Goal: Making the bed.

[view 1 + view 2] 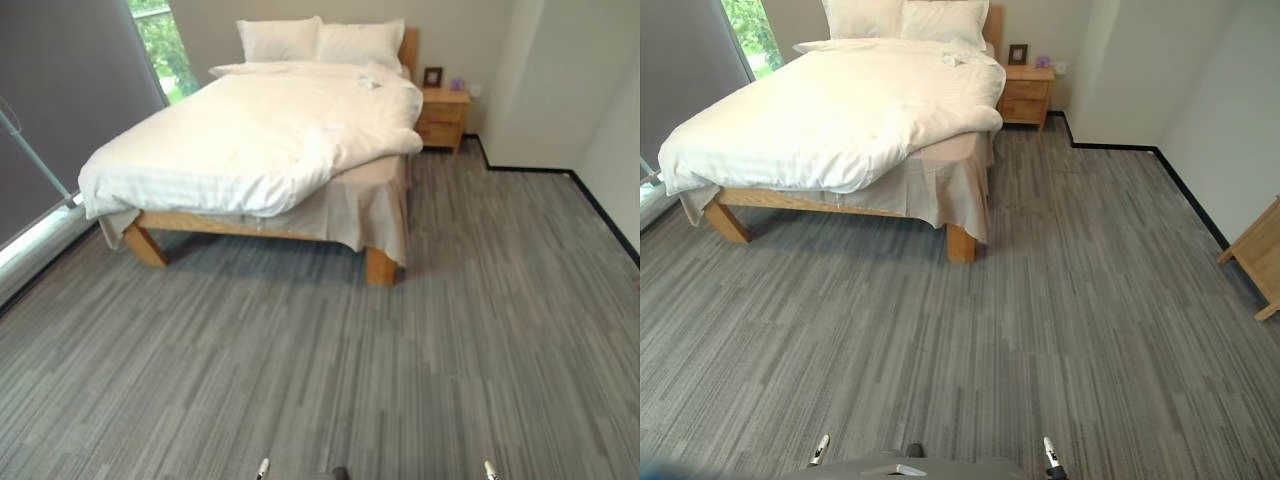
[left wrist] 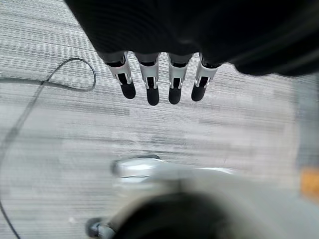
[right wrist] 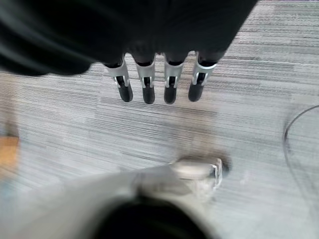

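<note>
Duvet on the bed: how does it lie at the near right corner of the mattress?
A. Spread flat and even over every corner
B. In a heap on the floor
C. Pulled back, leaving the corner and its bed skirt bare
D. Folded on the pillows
C: the white duvet is bunched back at that corner, so the beige mattress corner and the bed skirt show above the wooden leg.

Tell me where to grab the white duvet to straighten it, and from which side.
Grip the duvet at its folded-back corner near the bed's right edge, coming from that open floor side; there it bunches into a thick fold, leaving the sheet uncovered below.
</note>
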